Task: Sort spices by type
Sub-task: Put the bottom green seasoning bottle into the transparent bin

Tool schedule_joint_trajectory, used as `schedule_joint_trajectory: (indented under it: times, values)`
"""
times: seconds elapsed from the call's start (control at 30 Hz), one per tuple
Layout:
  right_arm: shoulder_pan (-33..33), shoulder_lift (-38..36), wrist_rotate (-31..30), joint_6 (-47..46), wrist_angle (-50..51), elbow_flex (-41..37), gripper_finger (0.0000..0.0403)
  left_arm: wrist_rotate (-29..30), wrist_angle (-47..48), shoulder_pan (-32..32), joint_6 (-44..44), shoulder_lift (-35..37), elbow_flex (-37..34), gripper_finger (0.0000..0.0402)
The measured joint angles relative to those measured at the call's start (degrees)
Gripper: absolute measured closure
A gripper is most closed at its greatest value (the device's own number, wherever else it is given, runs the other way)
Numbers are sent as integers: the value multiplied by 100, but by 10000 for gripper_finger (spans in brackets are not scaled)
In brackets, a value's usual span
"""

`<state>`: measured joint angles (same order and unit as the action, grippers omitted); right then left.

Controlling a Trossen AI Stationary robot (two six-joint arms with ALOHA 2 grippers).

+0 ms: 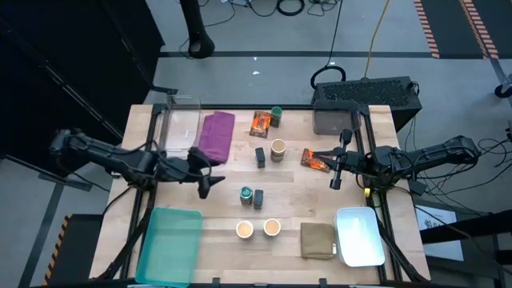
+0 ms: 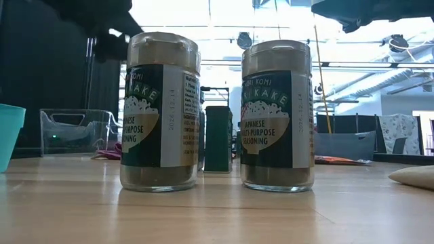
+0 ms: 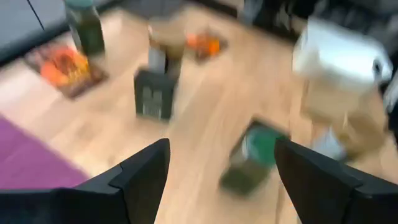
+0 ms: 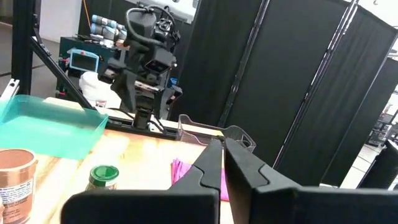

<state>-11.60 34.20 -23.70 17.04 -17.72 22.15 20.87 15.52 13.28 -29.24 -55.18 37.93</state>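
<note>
The green-lidded jar at frame centre looks rigid, light and smooth; the part-open, empty left tool should pinch its sides.

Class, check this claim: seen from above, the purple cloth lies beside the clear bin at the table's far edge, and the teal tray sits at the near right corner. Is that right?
Not quite. The high view shows the teal tray at the near left corner; the near right corner holds a white tray. The rest stands: the purple cloth lies beside the clear bin at the table's far edge.
</note>
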Motion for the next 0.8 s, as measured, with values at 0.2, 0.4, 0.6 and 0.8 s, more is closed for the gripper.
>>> schedule_joint_trajectory:
  times: [0.2,0.4,0.6,0.8]
  values:
    - [0,0,0,3,0,0,403,-1177,296,4,101,0,66,111]
    - [0,0,0,15,2,0,403,-698,134,-2,310,0,66,111]
    - [-1,2,-2,17,-61,0,403,-499,-662,19,685,0,2,111]
    - [-2,0,-2,-84,-435,0,403,-405,-1300,155,899,-167,-33,111]
